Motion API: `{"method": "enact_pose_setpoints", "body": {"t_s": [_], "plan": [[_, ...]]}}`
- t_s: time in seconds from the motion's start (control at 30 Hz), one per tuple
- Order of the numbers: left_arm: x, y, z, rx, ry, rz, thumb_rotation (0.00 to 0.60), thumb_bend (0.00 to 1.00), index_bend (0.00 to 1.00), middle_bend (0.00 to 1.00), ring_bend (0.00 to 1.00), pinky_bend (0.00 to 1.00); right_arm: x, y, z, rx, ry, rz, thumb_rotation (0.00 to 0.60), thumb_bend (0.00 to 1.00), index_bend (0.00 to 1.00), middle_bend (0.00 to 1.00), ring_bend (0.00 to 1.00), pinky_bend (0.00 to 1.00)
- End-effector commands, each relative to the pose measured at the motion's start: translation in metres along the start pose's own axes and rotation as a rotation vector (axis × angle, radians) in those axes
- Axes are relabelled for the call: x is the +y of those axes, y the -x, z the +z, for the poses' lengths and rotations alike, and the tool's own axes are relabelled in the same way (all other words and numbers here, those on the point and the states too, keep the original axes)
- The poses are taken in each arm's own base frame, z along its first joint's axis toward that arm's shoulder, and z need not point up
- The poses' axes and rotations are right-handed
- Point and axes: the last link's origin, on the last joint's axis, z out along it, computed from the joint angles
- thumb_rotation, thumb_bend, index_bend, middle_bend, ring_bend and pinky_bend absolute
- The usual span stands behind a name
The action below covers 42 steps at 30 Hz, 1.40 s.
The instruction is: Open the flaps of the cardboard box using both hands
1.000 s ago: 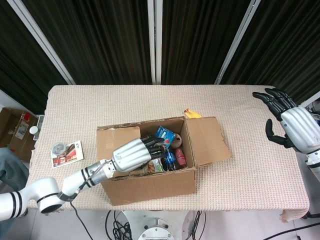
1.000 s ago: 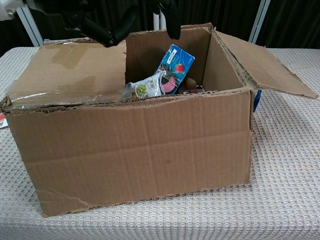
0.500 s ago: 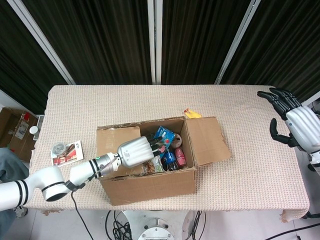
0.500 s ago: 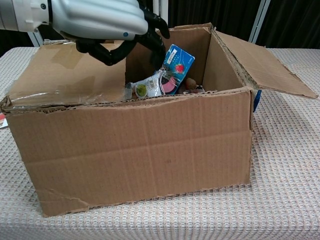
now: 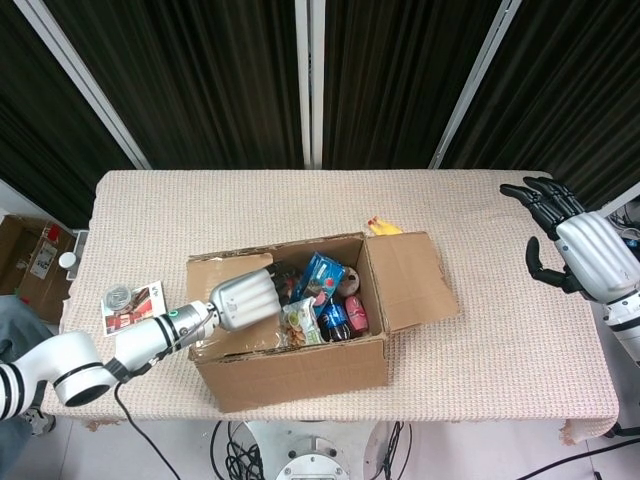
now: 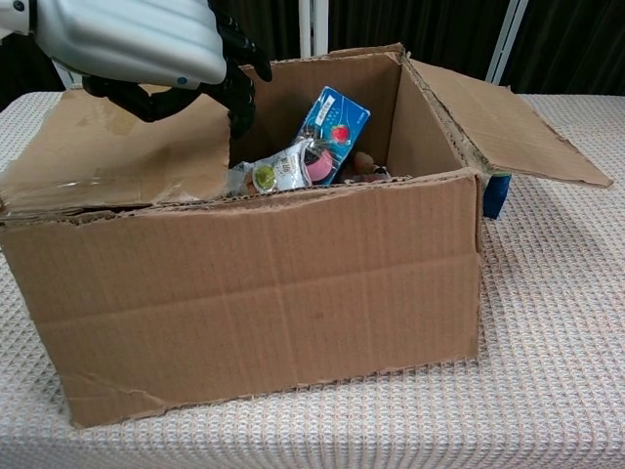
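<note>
My left hand (image 5: 245,297) has slid back from over the contents to the free edge of the left flap (image 5: 228,275), fingers (image 6: 234,73) curled over that edge, and the cardboard box (image 5: 290,350) has shifted slightly on the counter (image 5: 500,330). That flap lies nearly flat over the opening, so it remains to be lifted. The right flap (image 5: 408,280) already hangs outward. My right hand (image 5: 575,245) hovers well off to the side, fingers spread, holding nothing.
</note>
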Motion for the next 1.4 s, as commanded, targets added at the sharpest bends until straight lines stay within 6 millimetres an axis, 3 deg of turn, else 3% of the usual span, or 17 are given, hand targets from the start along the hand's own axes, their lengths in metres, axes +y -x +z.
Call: {"method": "enact_pose_setpoints", "body": {"t_s": [0.03,0.3,0.73,1.07,1.4], "plan": [[0.000,-0.003,-0.004,-0.004,-0.001,0.016,0.600,0.98,0.36,0.35,0.10,0.20,0.000,0.001,0.001,-0.002,0.001,0.003,0.600,0.74,0.00,0.12,0.00,0.00],[-0.006,-0.010,-0.019,-0.018,-0.021,0.065,0.600,0.98,0.38,0.39,0.10,0.20,0.000,0.003,0.003,-0.002,-0.002,0.010,0.600,0.74,0.00,0.12,0.00,0.00],[-0.026,-0.048,-0.063,0.007,-0.116,0.098,0.600,0.98,0.39,0.40,0.10,0.20,-0.005,0.005,0.006,-0.008,-0.018,0.020,0.600,0.74,0.00,0.12,0.00,0.00],[-0.035,-0.056,-0.098,-0.030,-0.175,0.092,0.600,0.99,0.39,0.40,0.10,0.20,-0.013,0.006,0.007,-0.017,-0.030,0.022,0.600,0.74,0.00,0.12,0.00,0.00],[-0.043,-0.044,-0.133,-0.053,-0.269,0.034,0.600,0.99,0.38,0.40,0.10,0.20,-0.026,0.010,0.014,-0.031,-0.062,0.022,0.600,0.75,0.00,0.12,0.00,0.00]]}}
